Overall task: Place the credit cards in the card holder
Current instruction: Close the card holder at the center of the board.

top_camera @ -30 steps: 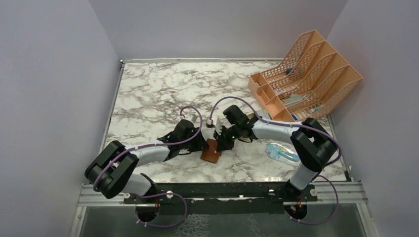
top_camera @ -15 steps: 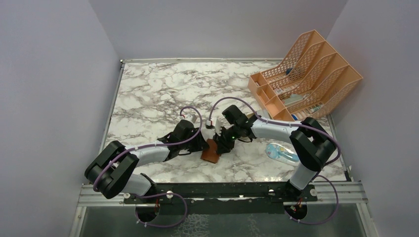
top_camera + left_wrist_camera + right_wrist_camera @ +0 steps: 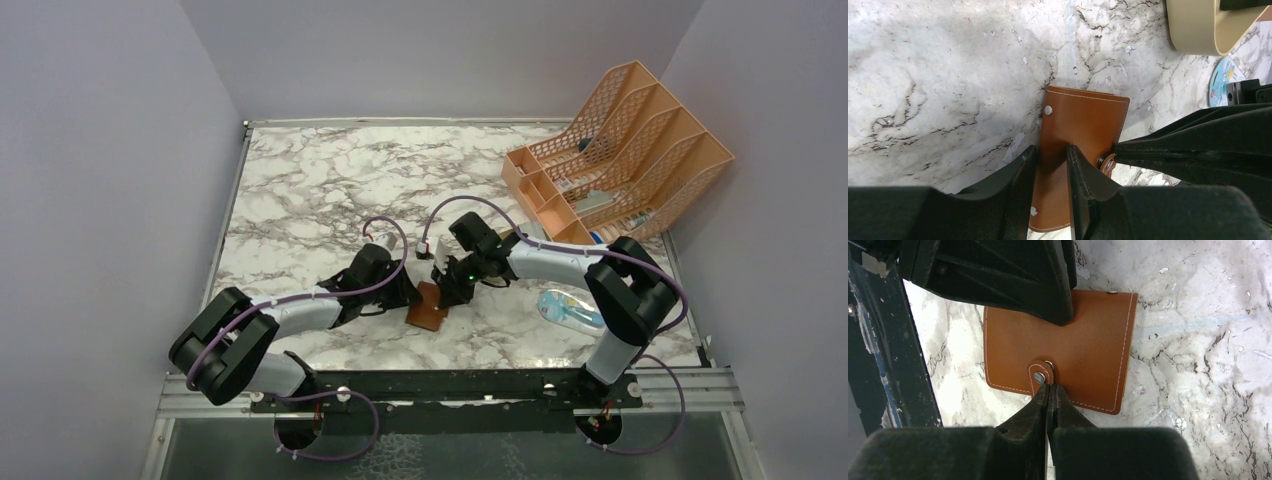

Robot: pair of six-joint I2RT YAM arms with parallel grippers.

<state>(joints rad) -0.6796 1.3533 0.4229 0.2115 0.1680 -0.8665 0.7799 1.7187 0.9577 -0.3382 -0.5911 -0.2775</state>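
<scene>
The card holder (image 3: 428, 310) is a closed brown leather wallet lying flat on the marble; it also shows in the left wrist view (image 3: 1088, 115) and the right wrist view (image 3: 1093, 340). My left gripper (image 3: 412, 295) rests on its top face with its jaws slightly apart (image 3: 1050, 155), leather showing between them. My right gripper (image 3: 446, 297) is shut (image 3: 1049, 386), its tips pinched at the small snap tab (image 3: 1040, 374) on the holder's edge. No credit cards are in view.
An orange mesh file rack (image 3: 620, 150) stands at the back right. A blue-and-clear packet (image 3: 570, 308) lies right of the holder. A tan tray (image 3: 1193, 25) sits just beyond the holder. The table's front rail (image 3: 450, 390) runs close to the arms.
</scene>
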